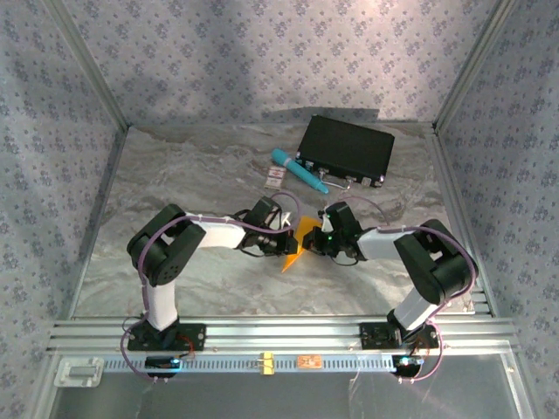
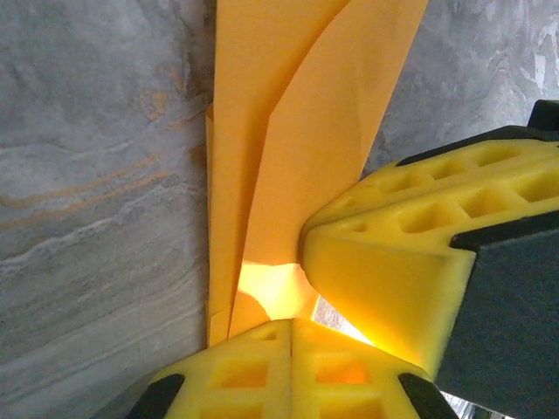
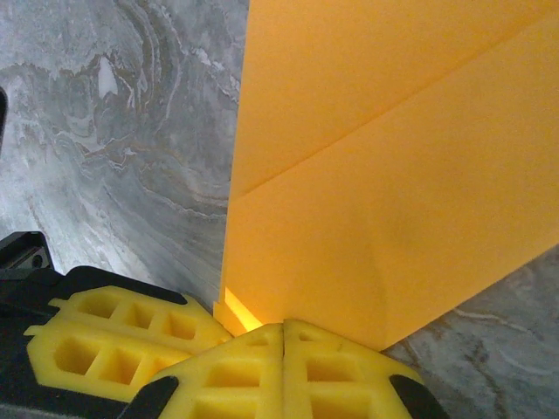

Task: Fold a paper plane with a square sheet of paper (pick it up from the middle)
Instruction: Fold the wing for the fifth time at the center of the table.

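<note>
The left arm (image 1: pixel 166 253) and the right arm (image 1: pixel 434 262) are each built of chunky black joint housings linked by white tubular segments, with a thin lilac cable (image 1: pixel 236 225) looped along them. Each sits on a black base plate (image 1: pixel 166 336). A small green light (image 1: pixel 330 234) glows near the right wrist. The left claw (image 2: pixel 293 327) and the right claw (image 3: pixel 284 327) have bright yellow fingers (image 3: pixel 349 367) moulded with square pockets and backed in black.

Left pincer (image 2: pixel 291 328) and right pincer (image 3: pixel 284 332) clamped, tips close together.
</note>
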You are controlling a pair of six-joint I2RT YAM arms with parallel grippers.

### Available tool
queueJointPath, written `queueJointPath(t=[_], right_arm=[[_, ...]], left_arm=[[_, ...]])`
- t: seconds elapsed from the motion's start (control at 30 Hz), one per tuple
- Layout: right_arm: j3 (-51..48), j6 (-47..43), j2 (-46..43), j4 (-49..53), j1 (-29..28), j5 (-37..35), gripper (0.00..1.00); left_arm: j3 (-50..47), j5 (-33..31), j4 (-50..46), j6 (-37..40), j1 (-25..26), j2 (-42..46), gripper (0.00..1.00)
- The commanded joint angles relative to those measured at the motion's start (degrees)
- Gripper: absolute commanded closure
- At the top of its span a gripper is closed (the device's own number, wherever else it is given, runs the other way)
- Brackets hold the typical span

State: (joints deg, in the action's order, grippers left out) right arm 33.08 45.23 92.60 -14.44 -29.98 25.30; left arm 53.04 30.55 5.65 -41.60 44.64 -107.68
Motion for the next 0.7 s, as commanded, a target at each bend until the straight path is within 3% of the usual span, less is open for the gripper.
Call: queueJointPath(t=[0.0,0.2,0.47,0.67], right_arm=[[-1.6,-0.2,-1.5,3.6,1.9,-3.1,0.94],[1.0,-1.5,-2.9,1.8,4.2,0.9,0.94],[2.3,-1.3,-1.5,0.7,0.6,0.7,0.93],[1.2,-1.0,2.8,-1.7,5.6,-0.3,0.93]], left_arm=[[-2.1,-2.7,-3.8,0.2,0.1,-1.1,1.00],[-2.0,-2.5,-4.2,0.4,0.2,-1.3,1.00],[-2.2,-2.6,-3.3,0.0,0.1,-1.3,1.00],[-2.8,-2.4,-3.2,0.2,0.1,-1.0,1.00]])
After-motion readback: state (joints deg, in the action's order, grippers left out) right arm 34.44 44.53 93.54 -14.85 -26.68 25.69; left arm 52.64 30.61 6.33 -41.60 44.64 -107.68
